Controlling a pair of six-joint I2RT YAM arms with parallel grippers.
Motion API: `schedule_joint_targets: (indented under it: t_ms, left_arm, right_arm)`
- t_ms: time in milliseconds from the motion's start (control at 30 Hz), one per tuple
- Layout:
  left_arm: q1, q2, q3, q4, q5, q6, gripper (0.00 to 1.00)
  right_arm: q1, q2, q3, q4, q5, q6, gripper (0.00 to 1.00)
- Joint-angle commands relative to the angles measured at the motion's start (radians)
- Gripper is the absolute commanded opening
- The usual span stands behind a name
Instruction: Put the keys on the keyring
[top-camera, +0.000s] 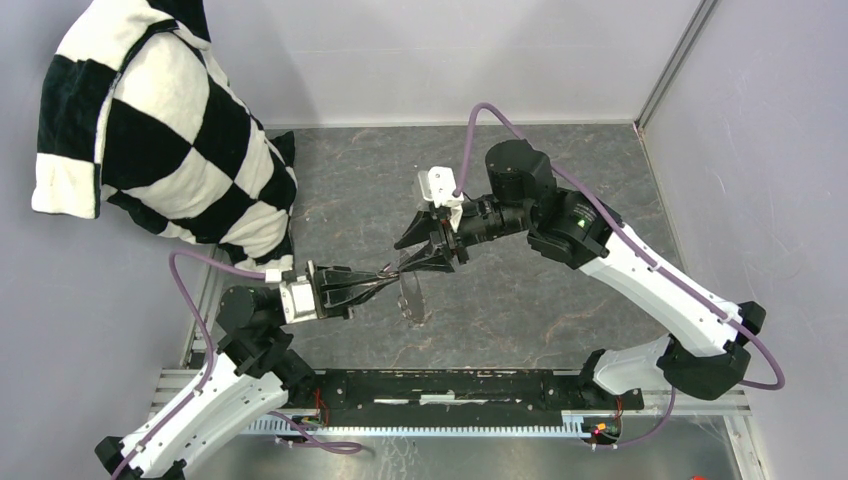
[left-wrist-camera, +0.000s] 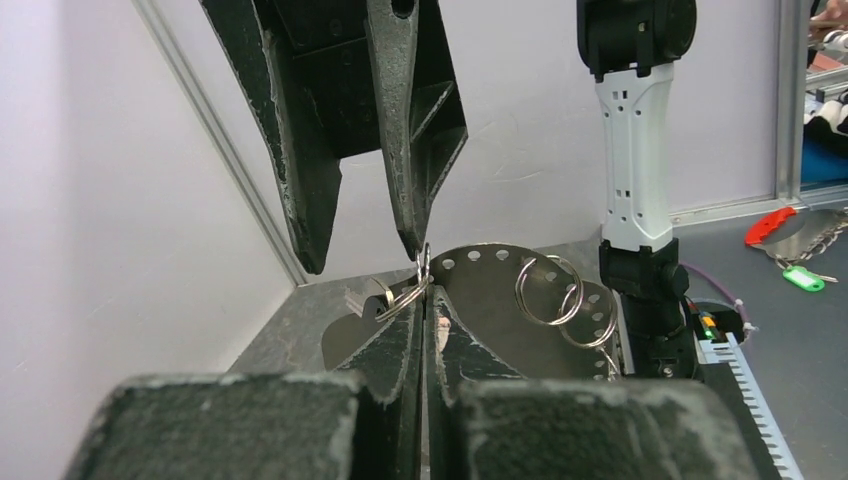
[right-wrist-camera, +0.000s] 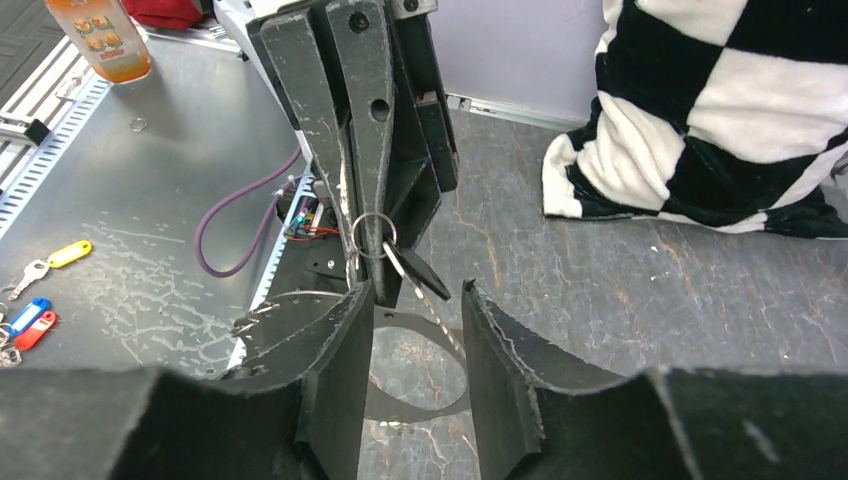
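Left fingers (right-wrist-camera: 370, 120) clamping split ring (right-wrist-camera: 372, 235); dark metal plate hanging beneath; half-spread right fingers (right-wrist-camera: 330, 370), facing tip-to-tip.

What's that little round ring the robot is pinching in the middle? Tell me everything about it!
The little ring is a thin, shiny silver wire circle. The left gripper is shut on it, holding it up above the table. A dark metal plate hangs beneath it. The right gripper stands open right beside it, one fingertip by its rim.
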Motion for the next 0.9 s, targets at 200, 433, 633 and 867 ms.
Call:
schedule_joint_targets:
  t_ms: [200, 433, 633, 867]
  left_arm:
    - [-0.006, 0.013, 0.039, 0.029, -0.024, -0.034, 0.02]
    - [-0.006, 0.021, 0.052, 0.027, -0.044, -0.038, 0.02]
    - [-0.005, 0.019, 0.051, 0.029, -0.031, -0.032, 0.02]
    - [-0.005, 0.023, 0.058, 0.033, -0.034, -0.033, 0.02]
  right_arm:
    - [0.065, -0.006, 0.055, -0.042, 0.089, -0.061, 0.39]
    - [0.071, -0.012, 0.09, -0.09, 0.115, -0.065, 0.43]
    - [0.07, -0.036, 0.145, -0.115, 0.176, -0.078, 0.51]
    - [0.069, -0.017, 0.125, -0.126, 0.079, -0.061, 0.47]
